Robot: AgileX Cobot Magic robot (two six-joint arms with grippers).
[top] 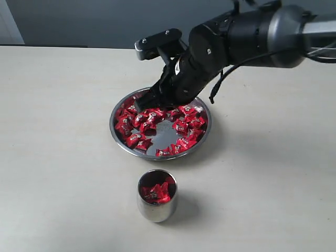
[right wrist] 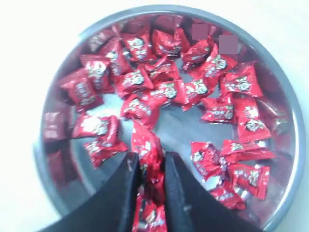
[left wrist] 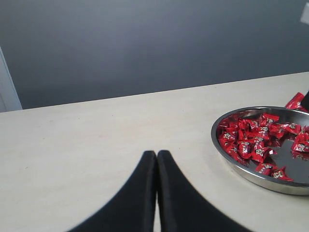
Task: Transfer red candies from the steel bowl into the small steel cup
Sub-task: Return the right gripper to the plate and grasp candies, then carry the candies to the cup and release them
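The steel bowl (top: pixel 118 113) sits mid-table with many red candies (top: pixel 137 121) spread round its floor. My right gripper (right wrist: pixel 150 162) hangs over the bowl's far left part, shut on a red candy (right wrist: pixel 147 145) that sticks out between its fingers. From outside, that gripper (top: pixel 143 102) is well above the candies. The small steel cup (top: pixel 156 207) stands in front of the bowl with a few red candies (top: pixel 156 192) inside. My left gripper (left wrist: pixel 156 155) is shut and empty above bare table, left of the bowl (left wrist: pixel 231 157).
The right arm (top: pixel 236 42) reaches in from the upper right and covers the bowl's far rim. A grey wall (left wrist: pixel 145 43) rises behind the table's far edge. Beige tabletop (top: pixel 58 157) lies all round the bowl and cup.
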